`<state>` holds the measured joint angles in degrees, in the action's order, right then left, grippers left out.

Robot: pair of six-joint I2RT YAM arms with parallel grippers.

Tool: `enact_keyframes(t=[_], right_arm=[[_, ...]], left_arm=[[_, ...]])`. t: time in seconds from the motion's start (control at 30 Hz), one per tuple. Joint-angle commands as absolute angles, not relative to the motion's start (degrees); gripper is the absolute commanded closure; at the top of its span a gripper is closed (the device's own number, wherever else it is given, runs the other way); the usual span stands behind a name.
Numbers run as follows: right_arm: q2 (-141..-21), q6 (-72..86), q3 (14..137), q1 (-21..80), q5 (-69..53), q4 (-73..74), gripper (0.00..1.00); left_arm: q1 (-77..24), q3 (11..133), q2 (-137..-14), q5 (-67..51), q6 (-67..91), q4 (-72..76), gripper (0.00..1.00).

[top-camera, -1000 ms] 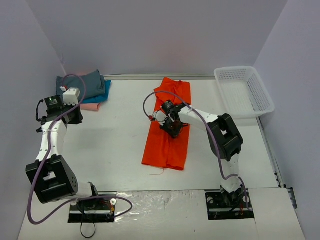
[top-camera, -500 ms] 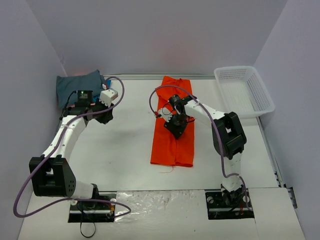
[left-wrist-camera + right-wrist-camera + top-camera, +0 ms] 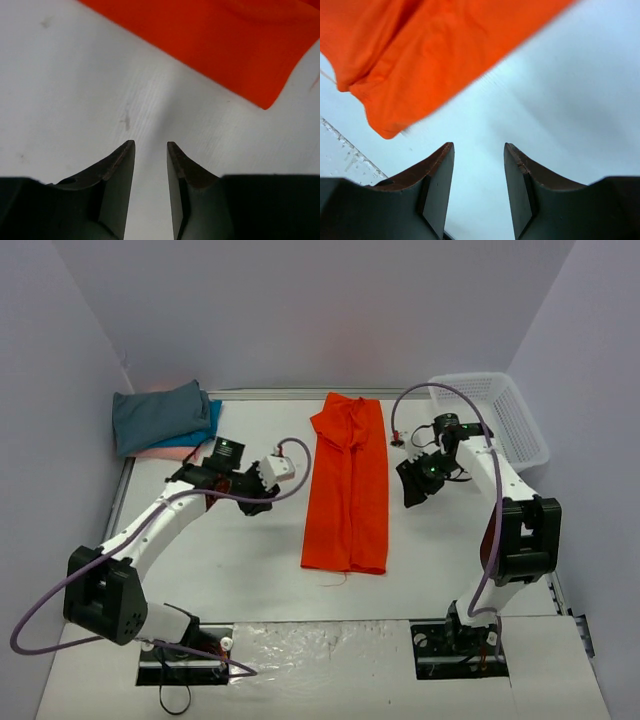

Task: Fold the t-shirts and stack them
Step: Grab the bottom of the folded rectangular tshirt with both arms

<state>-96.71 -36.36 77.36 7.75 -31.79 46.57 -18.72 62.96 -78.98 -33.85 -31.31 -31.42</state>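
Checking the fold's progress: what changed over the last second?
The right gripper let go of the orange t-shirt and swung right, toward the basket; its jaws are open. The left gripper swept from the folded stack to the shirt's left side, jaws opening. The shirt now lies straight. Stack and basket stayed put.

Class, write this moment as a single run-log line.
orange t-shirt: flat, folded lengthwise; left gripper: open, empty; right gripper: open, empty; folded t-shirts: stacked far-left

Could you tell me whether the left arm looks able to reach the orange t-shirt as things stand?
Probably yes: the left gripper is close beside the orange t-shirt, jaws parted and empty, only bare table between them.
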Motion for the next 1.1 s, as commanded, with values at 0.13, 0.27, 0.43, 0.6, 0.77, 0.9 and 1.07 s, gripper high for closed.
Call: enact_keyframes(t=[0.13, 0.27, 0.43, 0.6, 0.77, 0.9, 1.07], right_arm=[[-92.8, -34.8, 73.0, 4.7, -34.4, 47.4, 0.59], [-91.8, -33.3, 72.3, 4.8, -32.6, 47.3, 0.58], [-91.1, -33.1, 70.5, 4.7, -32.0, 47.2, 0.58], [-91.1, -32.9, 69.3, 4.7, -31.0, 46.5, 0.58], [-91.6, -32.3, 68.0, 4.7, -29.6, 44.8, 0.57], [-92.2, -31.7, 67.4, 4.8, -28.7, 43.9, 0.57], [-92.9, -31.6, 67.9, 5.0, -28.0, 43.6, 0.57]], left_arm=[[-40.7, 58.4, -80.2, -18.3, -38.1, -30.4, 0.69], [-44.4, 56.0, -83.8, -18.1, -38.6, -28.7, 0.68], [-46.1, 54.8, -86.6, -19.4, -38.6, -28.0, 0.65], [-47.3, 55.5, -88.9, -21.8, -38.1, -28.2, 0.63], [-48.3, 56.5, -89.2, -25.8, -37.4, -29.9, 0.62], [-48.8, 56.6, -89.8, -26.9, -37.0, -30.1, 0.60], [-48.8, 57.0, -91.9, -26.6, -36.8, -29.4, 0.59]])
